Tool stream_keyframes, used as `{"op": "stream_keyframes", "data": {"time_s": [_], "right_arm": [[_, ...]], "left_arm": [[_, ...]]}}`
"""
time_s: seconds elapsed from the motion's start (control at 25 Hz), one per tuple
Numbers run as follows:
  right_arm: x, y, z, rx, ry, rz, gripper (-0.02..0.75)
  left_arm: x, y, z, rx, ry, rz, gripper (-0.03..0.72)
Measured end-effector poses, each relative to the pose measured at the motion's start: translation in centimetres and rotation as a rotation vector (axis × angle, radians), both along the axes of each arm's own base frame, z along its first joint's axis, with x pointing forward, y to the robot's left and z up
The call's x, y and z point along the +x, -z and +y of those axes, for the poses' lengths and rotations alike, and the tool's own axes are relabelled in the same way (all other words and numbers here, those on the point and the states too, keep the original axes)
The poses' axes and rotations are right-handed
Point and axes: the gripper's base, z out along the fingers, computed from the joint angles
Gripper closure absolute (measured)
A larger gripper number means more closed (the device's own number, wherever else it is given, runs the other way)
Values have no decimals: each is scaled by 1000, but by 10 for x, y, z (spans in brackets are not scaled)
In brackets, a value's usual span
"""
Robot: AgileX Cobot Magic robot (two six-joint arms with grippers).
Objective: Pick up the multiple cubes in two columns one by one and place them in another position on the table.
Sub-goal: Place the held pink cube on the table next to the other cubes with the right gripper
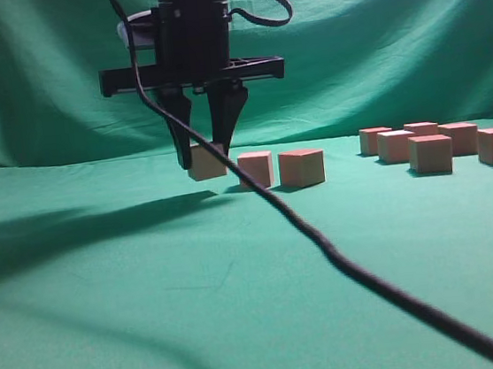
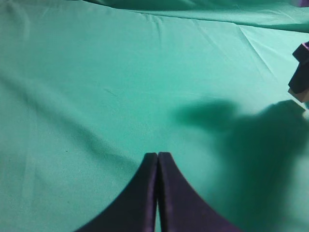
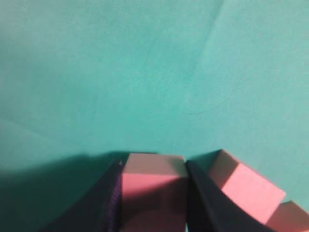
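Note:
My right gripper [image 1: 205, 158] hangs left of centre in the exterior view, shut on one pinkish cube [image 1: 210, 165] that sits slightly tilted just at or above the green table [image 1: 107, 289]. The right wrist view shows that cube [image 3: 153, 188] filling the gap between both fingers of the gripper [image 3: 153, 166]. Two cubes [image 1: 256, 168] [image 1: 302, 167] stand in a row right beside it, one of them [image 3: 244, 186] close to my right finger. Several more cubes [image 1: 430, 153] sit in two columns at the far right. My left gripper [image 2: 158, 154] is shut with nothing in it, over bare cloth.
A thick black cable [image 1: 354, 270] runs from the right arm diagonally across the foreground to the lower right. A green backdrop [image 1: 390, 34] hangs behind the table. At the right edge of the left wrist view the other arm's finger [image 2: 301, 72] shows.

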Motion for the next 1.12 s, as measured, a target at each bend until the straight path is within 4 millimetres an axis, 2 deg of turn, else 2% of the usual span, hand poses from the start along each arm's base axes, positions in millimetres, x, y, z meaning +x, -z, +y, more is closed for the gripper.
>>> {"op": "stream_keyframes", "data": {"time_s": [0.32,0.72,0.76,0.84,0.88,1.12], "right_arm": [[2,15,3,-1,5,13,463],[5,16,5,17,2,-6,463],[5,16,5,17,0,-8,413],[5,16,5,20,0,-11,360],[5,16,5,21,0,-12,378],[8,15,7,33,-41,-45,378]], "left_arm": [[0,0,0,0,0,0,688],[0,0,0,0,0,0,688],[0,0,0,0,0,0,688],[0,0,0,0,0,0,688],[0,0,0,0,0,0,688],[0,0,0,0,0,0,688]]}}
